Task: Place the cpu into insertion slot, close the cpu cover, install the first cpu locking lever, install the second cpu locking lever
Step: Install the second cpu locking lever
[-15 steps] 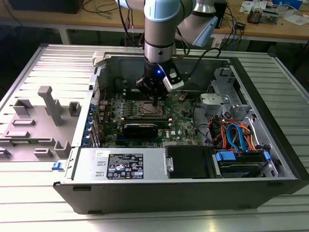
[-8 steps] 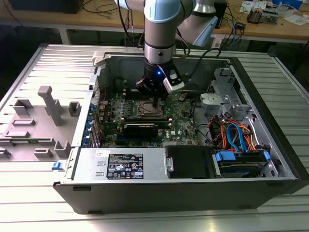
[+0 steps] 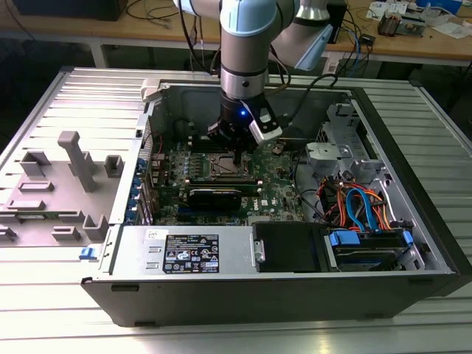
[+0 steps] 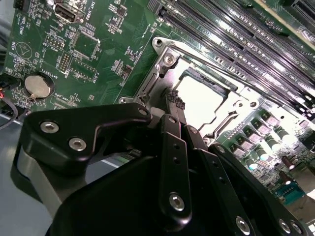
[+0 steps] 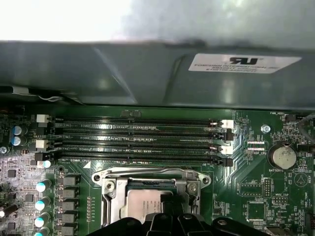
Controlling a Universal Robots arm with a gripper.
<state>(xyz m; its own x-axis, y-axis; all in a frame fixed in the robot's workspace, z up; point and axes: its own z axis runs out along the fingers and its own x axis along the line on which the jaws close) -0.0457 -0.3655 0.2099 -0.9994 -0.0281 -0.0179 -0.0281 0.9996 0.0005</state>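
Note:
The insertion slot (image 3: 221, 171) sits on the green motherboard inside the open computer case. In both wrist views the cpu (image 4: 202, 101) (image 5: 140, 201) lies in the slot with its silver top showing. The cpu cover (image 4: 165, 69) (image 5: 114, 191) lies flat around it as a silver frame. My gripper (image 3: 234, 156) (image 4: 175, 101) (image 5: 170, 217) hangs straight down over the slot. Its black fingers (image 4: 172, 128) are together, with their tips at one edge of the cover beside the cpu. I see nothing held between them.
Long black memory slots (image 5: 142, 132) run beside the socket, near the case wall (image 5: 147, 69). A coin battery (image 4: 38, 84) sits off to one side. A black expansion card (image 3: 214, 195), a power supply (image 3: 188, 251) and drive cables (image 3: 354, 203) fill the case. A grey fixture (image 3: 70, 173) stands outside.

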